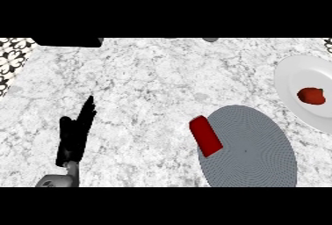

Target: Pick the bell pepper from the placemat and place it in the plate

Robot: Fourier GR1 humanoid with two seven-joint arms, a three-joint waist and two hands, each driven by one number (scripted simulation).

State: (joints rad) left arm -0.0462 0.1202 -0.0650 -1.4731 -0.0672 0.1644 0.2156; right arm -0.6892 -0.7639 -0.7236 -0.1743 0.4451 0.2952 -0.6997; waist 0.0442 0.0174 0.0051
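1. The pepper [312, 96] already lies in the plate [292, 74] at the right edge of view, apart from the mat [253, 149]; by my judgement the placing is done.
2. My left hand [76, 132] rests at the lower left, fingers straight and apart, holding nothing. My right hand does not show.
3. A red block [205, 136] sits on the mat's left rim, untouched.
4. The counter [149, 79] between my left hand and the mat gives open room. A dark object [68, 41] sits at the top left.
5. Part of the plate is cut off by the right border.
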